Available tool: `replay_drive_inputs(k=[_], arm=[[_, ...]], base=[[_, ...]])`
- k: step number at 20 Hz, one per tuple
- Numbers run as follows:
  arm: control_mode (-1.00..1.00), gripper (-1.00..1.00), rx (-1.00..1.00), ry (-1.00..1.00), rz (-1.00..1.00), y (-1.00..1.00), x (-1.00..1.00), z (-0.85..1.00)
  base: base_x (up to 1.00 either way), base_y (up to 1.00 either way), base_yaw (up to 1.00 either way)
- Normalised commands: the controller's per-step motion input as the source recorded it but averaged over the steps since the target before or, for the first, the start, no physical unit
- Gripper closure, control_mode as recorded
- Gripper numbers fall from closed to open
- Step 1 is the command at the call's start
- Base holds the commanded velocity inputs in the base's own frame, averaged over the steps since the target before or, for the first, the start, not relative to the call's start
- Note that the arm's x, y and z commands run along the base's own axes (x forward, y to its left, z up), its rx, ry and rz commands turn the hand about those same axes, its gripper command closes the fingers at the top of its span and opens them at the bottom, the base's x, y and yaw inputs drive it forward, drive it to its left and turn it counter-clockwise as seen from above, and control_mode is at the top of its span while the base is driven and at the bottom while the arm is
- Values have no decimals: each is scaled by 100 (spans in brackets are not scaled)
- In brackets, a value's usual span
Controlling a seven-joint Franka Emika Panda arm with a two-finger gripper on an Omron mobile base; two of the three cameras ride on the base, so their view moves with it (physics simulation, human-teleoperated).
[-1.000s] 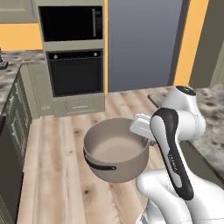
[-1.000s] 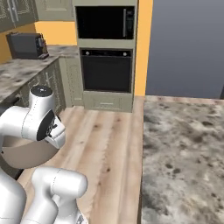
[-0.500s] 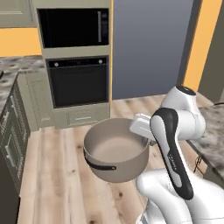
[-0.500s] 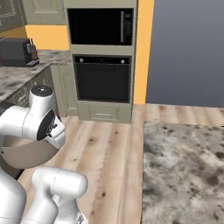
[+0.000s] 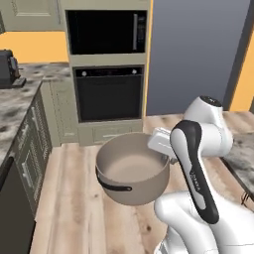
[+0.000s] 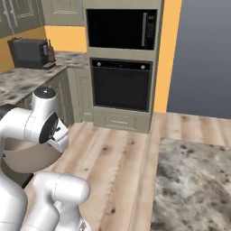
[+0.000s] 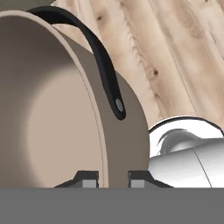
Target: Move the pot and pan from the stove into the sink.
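Pot, wide deep taupe-beige metal, dark loop handles (image 5: 133, 168): clamped by its rim in the pincer (image 7: 113, 180), carried above wooden floor (image 5: 74, 208). Off the stove; sink delivery and pan outstanding.

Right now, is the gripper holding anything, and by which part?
Yes. The gripper is shut on the pot, pinching its rim wall with one finger inside and one outside, near a dark loop handle. The pot hangs above the wood floor.

1 pot (image 5: 133, 171), 2 loop handles (image 7: 103, 65); 1 wall oven (image 5: 109, 94), 1 microwave (image 5: 106, 32), 1 coffee machine (image 6: 31, 53).
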Motion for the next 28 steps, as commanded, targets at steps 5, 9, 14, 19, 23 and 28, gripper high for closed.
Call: replay_drive_inputs(k=[5,9,14,19,23,28], arm=[[100,100,0,0,0,0,0,0],[100,100,0,0,0,0,0,0],[100,100,0,0,0,0,0,0],[100,100,0,0,0,0,0,0],[100,100,0,0,0,0,0,0],[100,100,0,0,0,0,0,0]], base=[[20,-1,35],[12,0,40],[12,-10,40],[6,-4,44],[1,-3,46],[0,-2,46]])
